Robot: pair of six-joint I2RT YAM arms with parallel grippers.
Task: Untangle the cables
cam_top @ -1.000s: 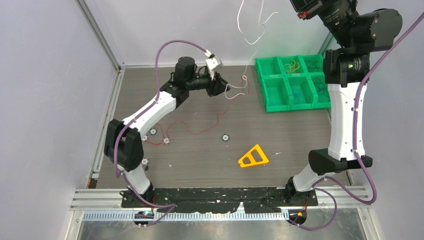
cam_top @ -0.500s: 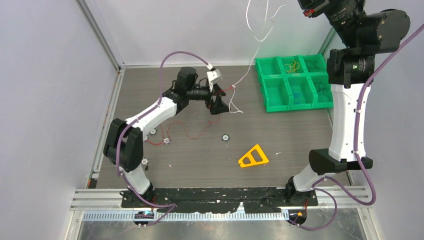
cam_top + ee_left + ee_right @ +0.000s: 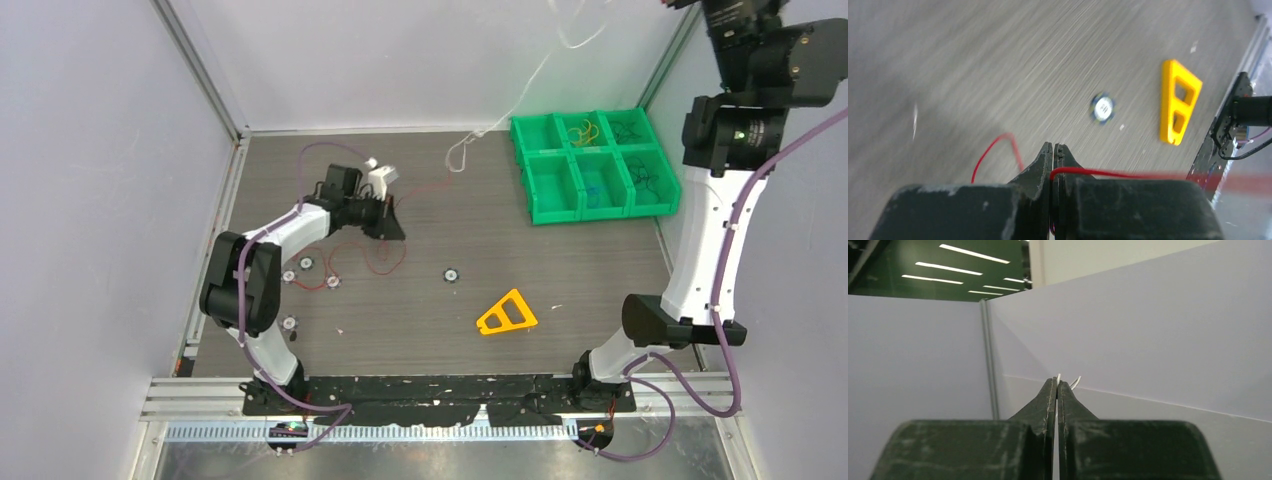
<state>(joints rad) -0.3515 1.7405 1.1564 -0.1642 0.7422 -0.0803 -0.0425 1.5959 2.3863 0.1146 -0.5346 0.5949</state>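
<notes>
Grey wood-grain counter (image 3: 560,280) fills the overhead view between pale panels. Low on it the left gripper (image 3: 392,226) is pressed together on the red cable (image 3: 352,246), whose slack loops on the near side of that gripper while a straighter run leaves it up and to the right. Just past the end of that run sits the bottom curl of the white cable (image 3: 520,95), which from there climbs steeply up and right, off the top edge, toward the raised right arm (image 3: 700,230); that arm's gripper is outside this picture. Whether the white curl touches the red end cannot be told from above. A green bin tray (image 3: 580,213) stands well to the right of the left gripper. From the left wrist, the jaws are closed flat with the red cable pinched between them, one strand trailing out to the right and a loop arching off to the left just ahead of the tips, while a small round disc (image 3: 1103,107) and a yellow triangular piece (image 3: 1178,100) lie well ahead. From the right wrist, the right gripper (image 3: 1056,382) is closed against the bare wall, with thin white slivers of the white cable poking beyond its tips. As I judge it, the white cable's long axis runs diagonally between the two grippers, so a pull by the right gripper away along that line, up and right, is what would draw white clear of red
</notes>
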